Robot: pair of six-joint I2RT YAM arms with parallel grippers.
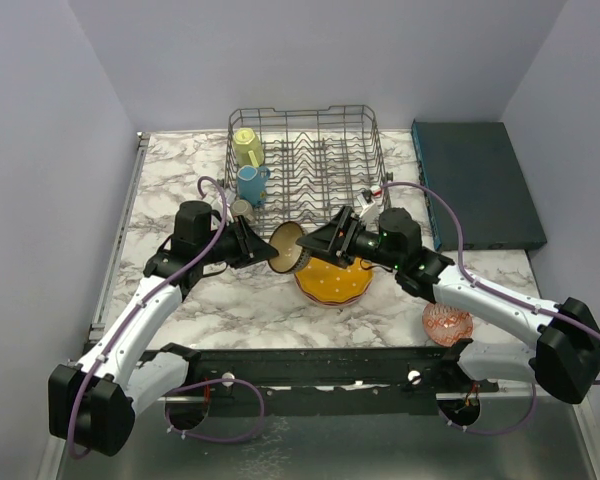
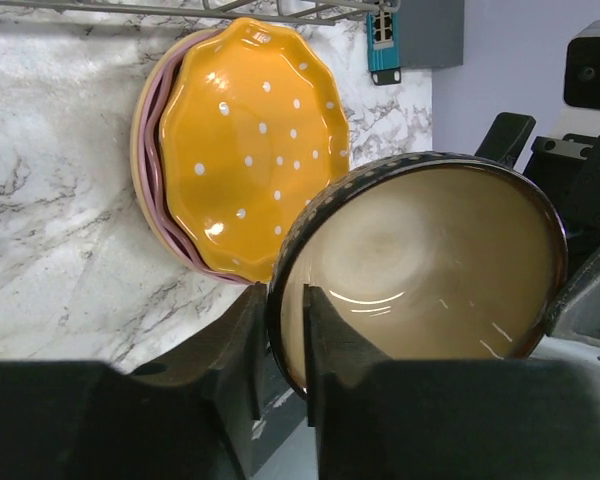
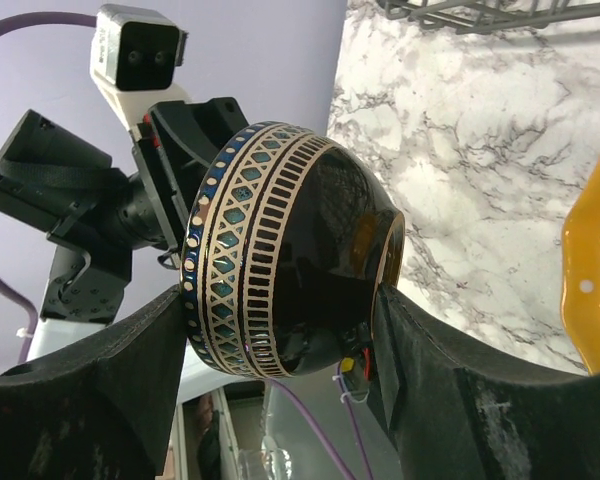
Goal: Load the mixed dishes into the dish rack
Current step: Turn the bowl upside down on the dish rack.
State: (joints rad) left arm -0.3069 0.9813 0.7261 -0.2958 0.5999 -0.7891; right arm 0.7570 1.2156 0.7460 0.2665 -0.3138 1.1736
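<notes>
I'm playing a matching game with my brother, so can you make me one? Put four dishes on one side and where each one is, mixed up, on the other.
1 yellow mug
2 orange plate
3 dark brown bowl
4 red-patterned bowl

A on a pink plate
B in the dish rack
C on the table by the right arm
D between both arms' fingers

Pairs: 1-B, 2-A, 3-D, 4-C.
</notes>
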